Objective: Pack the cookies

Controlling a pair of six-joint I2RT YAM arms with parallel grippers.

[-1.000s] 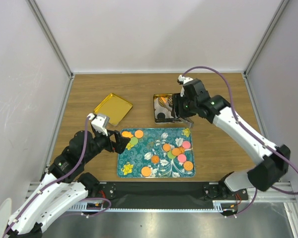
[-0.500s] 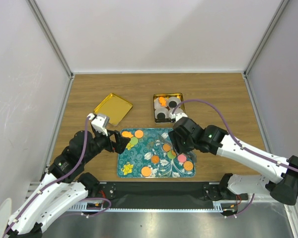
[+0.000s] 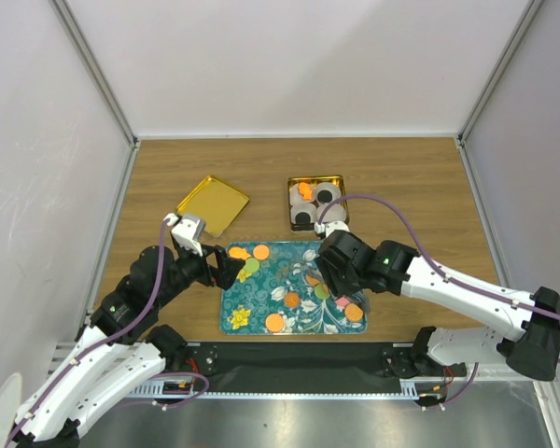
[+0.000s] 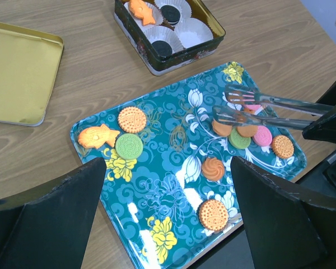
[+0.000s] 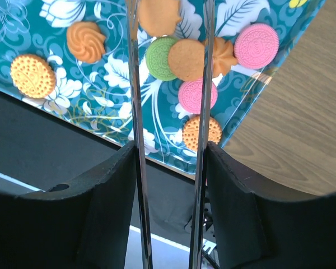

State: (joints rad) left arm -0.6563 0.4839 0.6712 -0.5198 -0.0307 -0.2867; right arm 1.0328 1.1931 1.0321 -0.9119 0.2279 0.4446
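Several cookies lie on the teal tray [image 3: 261,301]: an orange and green group at its left [image 3: 247,254] and an orange, green and pink cluster at its right [image 3: 341,297]. The gold tin [image 3: 315,202] holds white paper cups with an orange cookie [image 4: 143,10] and two black ones [image 4: 161,47]. My right gripper [image 3: 341,271] is shut on metal tongs [image 4: 269,109]. The tongs' arms are apart, and their tips hover over the right cluster [image 5: 186,59]. I see no cookie held between them. My left gripper [image 4: 168,168] is open and empty above the tray's left half.
The tin's gold lid [image 3: 212,204] lies upside down on the wooden table, left of the tin. The tray's near edge sits close to the table's front edge and the arm bases.
My right arm has swung with the tongs from over the tin back down to the tray's right cookie cluster. My left arm has not moved.
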